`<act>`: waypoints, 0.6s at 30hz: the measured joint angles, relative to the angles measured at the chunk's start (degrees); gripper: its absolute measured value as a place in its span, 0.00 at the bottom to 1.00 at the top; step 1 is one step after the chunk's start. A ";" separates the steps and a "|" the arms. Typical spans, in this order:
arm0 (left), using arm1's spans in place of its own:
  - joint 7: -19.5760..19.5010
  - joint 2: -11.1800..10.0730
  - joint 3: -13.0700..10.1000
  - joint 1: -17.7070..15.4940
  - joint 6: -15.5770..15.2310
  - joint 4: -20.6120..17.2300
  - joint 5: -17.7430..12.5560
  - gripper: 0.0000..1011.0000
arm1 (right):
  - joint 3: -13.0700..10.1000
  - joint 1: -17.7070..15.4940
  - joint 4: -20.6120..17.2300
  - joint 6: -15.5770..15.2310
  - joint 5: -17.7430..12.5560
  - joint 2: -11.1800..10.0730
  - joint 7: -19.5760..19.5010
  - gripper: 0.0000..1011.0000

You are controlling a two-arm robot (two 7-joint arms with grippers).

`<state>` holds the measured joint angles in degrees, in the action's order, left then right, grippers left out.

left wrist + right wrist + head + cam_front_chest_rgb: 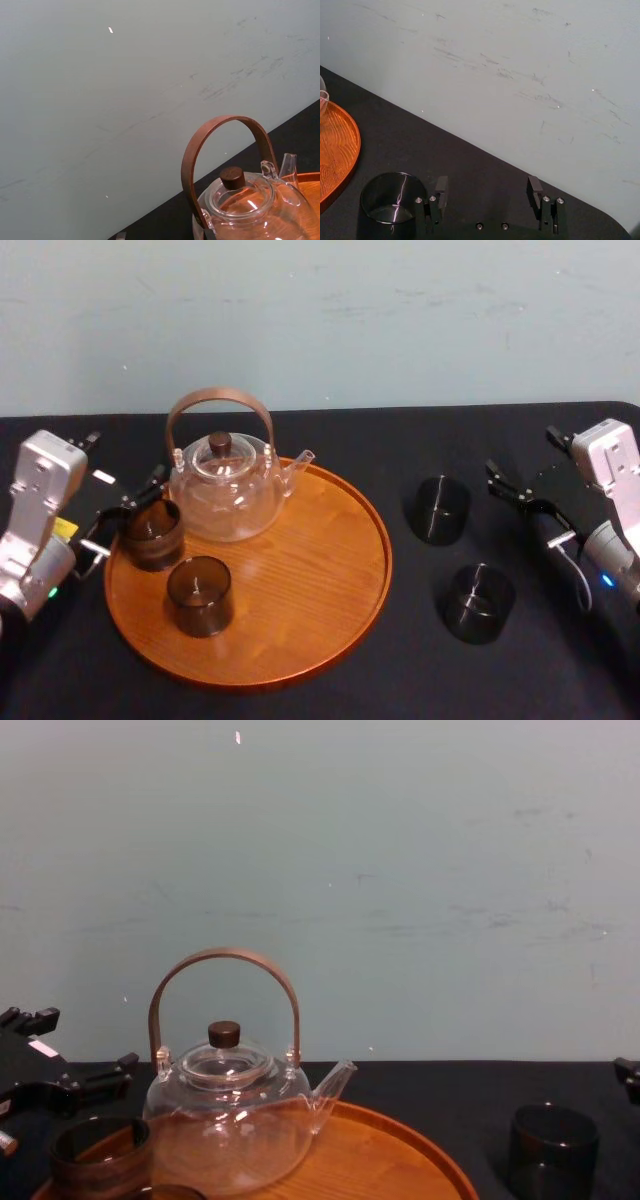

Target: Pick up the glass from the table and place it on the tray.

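Black table, pale wall. Left gripper spread wide at the left rim of the tray. Right gripper spread wide, empty, well right of tray.

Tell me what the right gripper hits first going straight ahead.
Likely nothing: the open right gripper points across the black table toward the wall. A dark glass sits just outside one finger; it might be grazed, depth unclear.

Head looks down on the tray; chest sits low, side-on (sharing the teapot); wrist views face the wall
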<state>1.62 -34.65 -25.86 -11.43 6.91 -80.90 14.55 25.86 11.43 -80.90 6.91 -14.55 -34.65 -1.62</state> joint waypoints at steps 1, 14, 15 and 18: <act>0.00 0.00 0.00 0.00 0.00 0.00 0.00 0.99 | 0.00 0.00 0.00 0.00 0.00 0.00 0.00 0.99; 0.00 0.00 0.00 0.00 0.00 0.00 0.00 0.99 | 0.00 0.00 0.00 0.00 0.00 0.00 0.00 0.99; 0.00 0.00 0.00 0.00 0.00 0.00 0.00 0.99 | 0.00 0.00 0.00 0.00 0.00 0.00 0.00 0.99; 0.00 0.00 0.00 0.00 0.00 0.00 0.00 0.99 | 0.00 0.00 0.00 0.00 0.00 0.01 0.00 0.99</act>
<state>1.62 -34.64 -25.86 -11.43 6.91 -80.90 14.55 25.86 11.43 -80.90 6.90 -14.55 -34.64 -1.62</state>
